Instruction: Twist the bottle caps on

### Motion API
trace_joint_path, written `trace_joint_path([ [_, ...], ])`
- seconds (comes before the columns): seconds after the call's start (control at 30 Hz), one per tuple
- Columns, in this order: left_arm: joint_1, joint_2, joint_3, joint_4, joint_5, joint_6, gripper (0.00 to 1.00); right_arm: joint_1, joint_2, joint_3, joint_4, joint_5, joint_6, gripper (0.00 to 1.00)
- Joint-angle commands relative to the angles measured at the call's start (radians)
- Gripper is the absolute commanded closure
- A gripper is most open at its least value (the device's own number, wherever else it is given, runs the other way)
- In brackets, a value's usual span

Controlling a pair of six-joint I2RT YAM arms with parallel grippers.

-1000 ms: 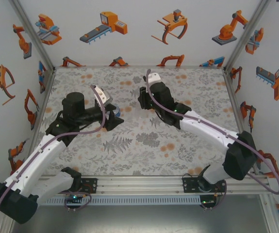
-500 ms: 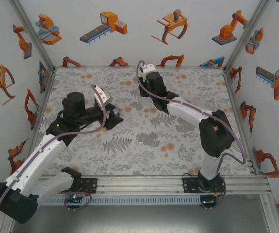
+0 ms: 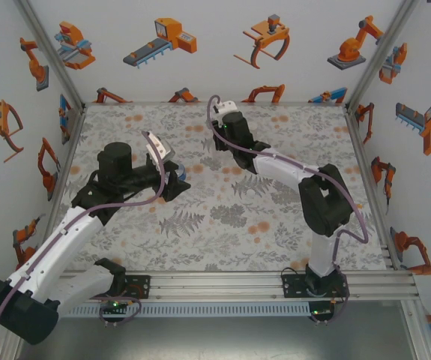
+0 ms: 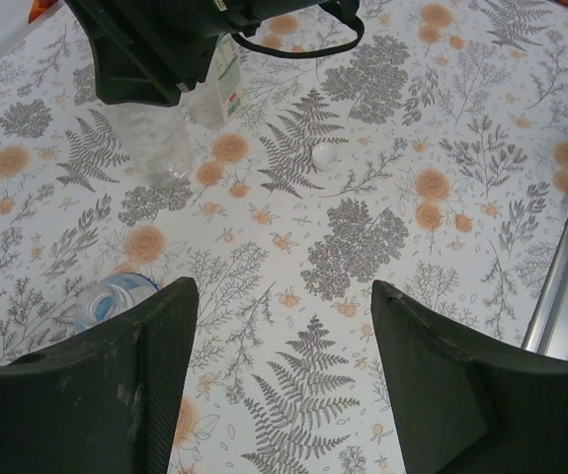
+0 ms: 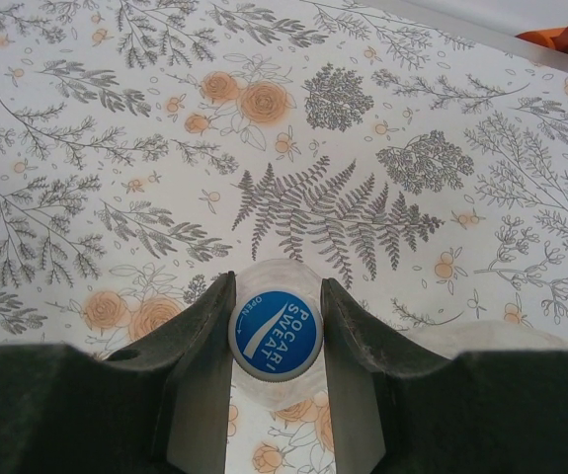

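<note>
The right gripper (image 5: 276, 284) is clamped on the blue cap (image 5: 276, 334) atop a standing bottle (image 5: 264, 393). The capping step is under way, and the cap probably needs twisting tight next. The left gripper (image 4: 279, 296) hangs open over the table (image 4: 461, 118).

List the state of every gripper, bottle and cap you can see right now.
Right gripper: shut on the blue cap.
Blue cap: on top of a bottle, clamped; tightness cannot be told.
Left gripper: open, empty.
White cap: loose on the table.
Plain bottle: upright, top hidden.
Green-white labelled bottle: upright, top hidden.
Blue-labelled bottle: beside the left gripper, partly hidden.
</note>
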Motion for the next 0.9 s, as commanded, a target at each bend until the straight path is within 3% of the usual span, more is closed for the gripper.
trace_joint_path([
  [0.0,0.004,0.005,0.005,-0.005,0.012,0.020,0.34,-0.005,0.006,0.008,0.007,0.001,0.001,0.72],
  [0.13,0.004,0.005,0.005,-0.005,0.010,0.022,0.34,-0.005,-0.003,0.015,-0.003,0.002,0.001,0.55],
  [0.23,0.004,0.006,0.007,-0.007,0.011,0.022,0.34,-0.005,-0.014,0.037,-0.027,0.001,0.000,0.49],
  [0.5,0.007,-0.015,0.006,-0.010,-0.025,0.021,0.34,-0.002,-0.105,0.079,-0.109,-0.011,-0.005,0.48],
  [0.87,0.032,-0.107,-0.043,0.031,-0.262,0.020,0.33,0.073,-0.283,-0.063,-0.136,-0.190,-0.023,0.48],
])
